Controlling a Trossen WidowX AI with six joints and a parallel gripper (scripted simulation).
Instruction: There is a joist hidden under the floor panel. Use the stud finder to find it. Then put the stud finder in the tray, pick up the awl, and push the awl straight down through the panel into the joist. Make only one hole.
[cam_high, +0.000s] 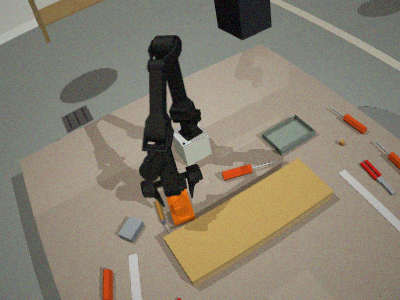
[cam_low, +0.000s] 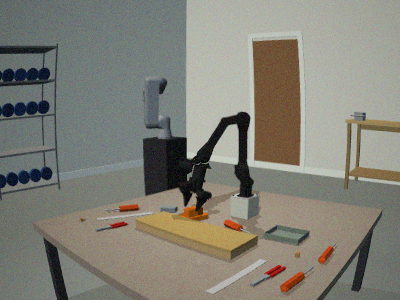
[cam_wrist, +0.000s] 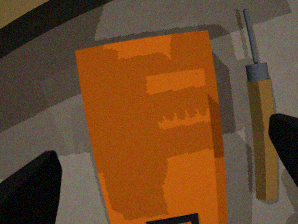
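Gripper (cam_high: 171, 196) (cam_low: 195, 204) (cam_wrist: 166, 144) spread wide, nothing held, above orange stud finder (cam_high: 180, 208) (cam_low: 194, 213) (cam_wrist: 150, 125), likely straddling it for first grasp. Awl (cam_high: 160, 212) (cam_wrist: 263, 135) lies just beside. Floor panel (cam_high: 251, 223) (cam_low: 195, 233) (cam_wrist: 11, 11) waits near, probably for scanning. Tray (cam_high: 281, 150) (cam_low: 286, 241) stands apart, ready for finder later.

Top and exterior views share the table, seemingly.
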